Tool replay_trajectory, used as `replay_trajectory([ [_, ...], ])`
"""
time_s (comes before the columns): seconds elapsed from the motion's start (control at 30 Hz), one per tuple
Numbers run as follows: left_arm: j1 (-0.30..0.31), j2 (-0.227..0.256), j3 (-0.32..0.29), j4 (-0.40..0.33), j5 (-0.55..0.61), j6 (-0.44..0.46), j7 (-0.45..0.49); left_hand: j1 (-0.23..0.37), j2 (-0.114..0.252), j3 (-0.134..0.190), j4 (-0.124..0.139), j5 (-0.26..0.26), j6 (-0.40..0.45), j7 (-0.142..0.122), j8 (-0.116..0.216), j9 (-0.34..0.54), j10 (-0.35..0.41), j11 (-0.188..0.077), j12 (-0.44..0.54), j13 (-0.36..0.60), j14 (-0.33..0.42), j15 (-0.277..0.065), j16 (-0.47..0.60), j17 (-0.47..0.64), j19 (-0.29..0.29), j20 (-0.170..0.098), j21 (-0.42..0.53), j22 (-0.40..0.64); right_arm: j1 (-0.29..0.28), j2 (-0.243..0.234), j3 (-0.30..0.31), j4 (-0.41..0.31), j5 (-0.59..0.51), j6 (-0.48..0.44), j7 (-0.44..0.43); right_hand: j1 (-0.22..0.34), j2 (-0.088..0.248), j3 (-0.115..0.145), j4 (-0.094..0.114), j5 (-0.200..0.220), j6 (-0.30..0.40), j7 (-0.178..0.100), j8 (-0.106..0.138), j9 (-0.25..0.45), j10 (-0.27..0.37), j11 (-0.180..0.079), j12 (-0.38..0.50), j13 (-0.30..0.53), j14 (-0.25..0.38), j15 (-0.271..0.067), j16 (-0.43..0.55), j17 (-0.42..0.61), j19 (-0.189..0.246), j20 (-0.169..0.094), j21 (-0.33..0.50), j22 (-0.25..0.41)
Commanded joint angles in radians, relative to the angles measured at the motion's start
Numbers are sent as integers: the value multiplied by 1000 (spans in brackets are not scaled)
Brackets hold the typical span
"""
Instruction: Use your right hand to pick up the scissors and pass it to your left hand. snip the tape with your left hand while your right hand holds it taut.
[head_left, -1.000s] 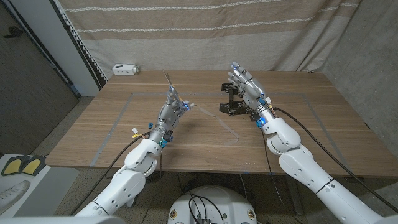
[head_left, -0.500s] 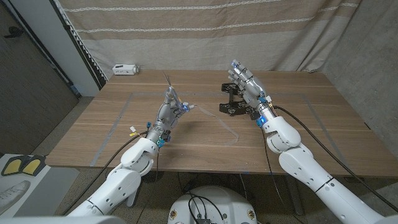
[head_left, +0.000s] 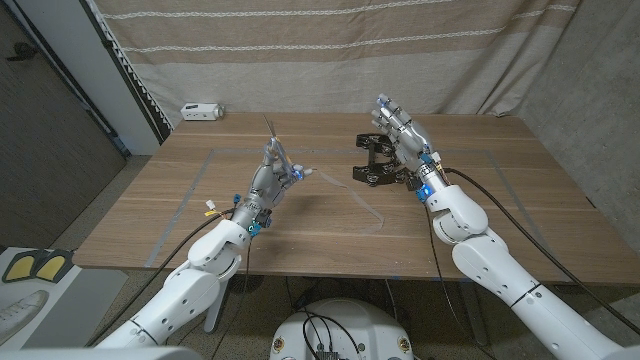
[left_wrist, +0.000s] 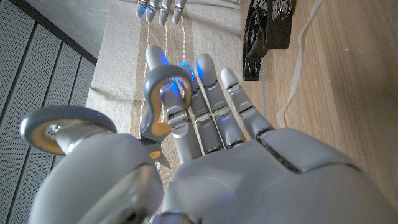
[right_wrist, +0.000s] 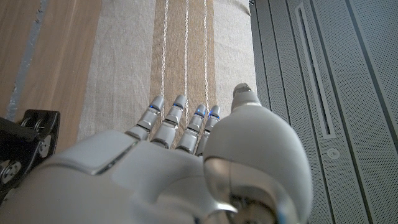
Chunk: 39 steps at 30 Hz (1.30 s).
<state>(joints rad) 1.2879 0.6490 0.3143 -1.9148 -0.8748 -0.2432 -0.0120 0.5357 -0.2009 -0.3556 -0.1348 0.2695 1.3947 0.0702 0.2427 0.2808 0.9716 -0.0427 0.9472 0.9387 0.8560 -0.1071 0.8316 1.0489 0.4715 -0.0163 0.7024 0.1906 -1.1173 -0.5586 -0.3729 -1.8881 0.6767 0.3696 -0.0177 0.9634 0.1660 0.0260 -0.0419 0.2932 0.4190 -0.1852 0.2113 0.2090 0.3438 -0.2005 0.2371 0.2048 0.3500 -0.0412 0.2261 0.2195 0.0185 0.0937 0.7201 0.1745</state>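
The grey-handled scissors with yellow-lined loops (left_wrist: 155, 118) sit in the left hand (head_left: 274, 172), its fingers threaded through one loop and the thumb side at the other, blades pointing up and away toward the far edge of the surface (head_left: 200, 215). The hand is raised over the middle of the surface, left of centre. From this I judge the handover finished, with the cutting step next.

The black object with metal discs stands on the surface right of centre, toward the far edge. A thin clear strip of tape (head_left: 368, 212) runs apart from it toward the near edge, lying slack on the wood. The right hand (head_left: 402, 140) is lifted just beside and above the black object, fingers extended together and holding nothing; it is not touching the tape.

Over the last second the scissors hand has kept its place with the blades at much the same angle, while the right hand has shifted slightly toward the far right, away from the black object, fingers staying straight. That means little progress: the tape is not yet gripped or pulled taut, so a snip would likely fail now. The right hand probably needs to come down, pinch the loose end and draw it tight first.

A small white box-shaped device (head_left: 201, 110) lies at the far left corner.
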Motion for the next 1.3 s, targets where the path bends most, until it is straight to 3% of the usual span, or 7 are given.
replay_trajectory([
  [0.03,46,38,-24,-44,-24,12,-10,-6,7,-1,-7,7,-85,91,9,6,75,-64,16,4,-4,-52,0,2,9,3,-5,3,-27,-34,16,-35,-39,-26,-37,-11,-4,-1,-11,7,-15,8,-4,3,-14,6,-5,0,2,-129,4,0,34,34,5,2],
  [0.13,59,50,-34,-57,-21,10,-9,-5,9,0,-8,9,-86,89,9,8,71,-67,17,7,-7,-52,3,7,8,3,-10,4,-34,-39,17,-45,-50,-34,-50,-12,-3,0,-12,8,-17,10,-4,3,-21,15,-7,0,-14,-128,-3,0,18,27,-5,2],
  [0.23,81,59,-42,-74,-18,7,0,-5,10,1,-9,11,-87,88,9,11,70,-67,17,5,-8,-50,0,2,8,4,-13,4,-47,-49,22,-63,-91,-46,-86,-19,1,1,-12,13,-16,11,-1,2,-24,19,-5,1,-167,-87,-47,-7,-52,-3,-52,3],
  [0.3,91,62,-45,-81,-22,7,0,-5,10,1,-9,12,-87,87,8,11,70,-67,17,4,-8,-49,-1,1,9,4,-14,5,-50,-50,23,-66,-93,-47,-90,-20,2,1,-11,13,-17,10,-1,2,-27,20,-6,1,-184,-80,-49,-7,-57,-6,-57,3],
  [0.47,108,75,-54,-98,-20,4,-3,-5,11,2,-9,15,-86,88,9,15,72,-68,17,1,-7,-47,2,4,8,4,-18,6,-55,-50,23,-73,-122,-53,-113,-22,1,1,-11,14,-17,11,-1,2,-29,23,-6,1,-190,-74,-47,-8,-56,-7,-59,3],
  [0.67,129,89,-68,-122,-19,6,2,-3,12,3,-10,18,-85,85,10,19,70,-67,20,3,-6,-48,0,-1,6,4,-25,7,-56,-51,20,-82,-173,-71,-149,-26,-5,0,-15,19,27,43,15,0,49,94,25,-6,-160,-76,-23,-14,-5,-68,-60,4],
  [1.3,200,121,-97,-164,-23,11,4,6,16,6,-11,28,-83,86,9,27,66,-70,23,1,-9,-50,4,3,8,2,-37,10,-65,-65,-5,-127,-321,-196,-265,-29,-11,-6,-25,26,44,61,14,-3,208,71,77,-12,-134,-105,-14,-16,26,-103,-71,10],
])
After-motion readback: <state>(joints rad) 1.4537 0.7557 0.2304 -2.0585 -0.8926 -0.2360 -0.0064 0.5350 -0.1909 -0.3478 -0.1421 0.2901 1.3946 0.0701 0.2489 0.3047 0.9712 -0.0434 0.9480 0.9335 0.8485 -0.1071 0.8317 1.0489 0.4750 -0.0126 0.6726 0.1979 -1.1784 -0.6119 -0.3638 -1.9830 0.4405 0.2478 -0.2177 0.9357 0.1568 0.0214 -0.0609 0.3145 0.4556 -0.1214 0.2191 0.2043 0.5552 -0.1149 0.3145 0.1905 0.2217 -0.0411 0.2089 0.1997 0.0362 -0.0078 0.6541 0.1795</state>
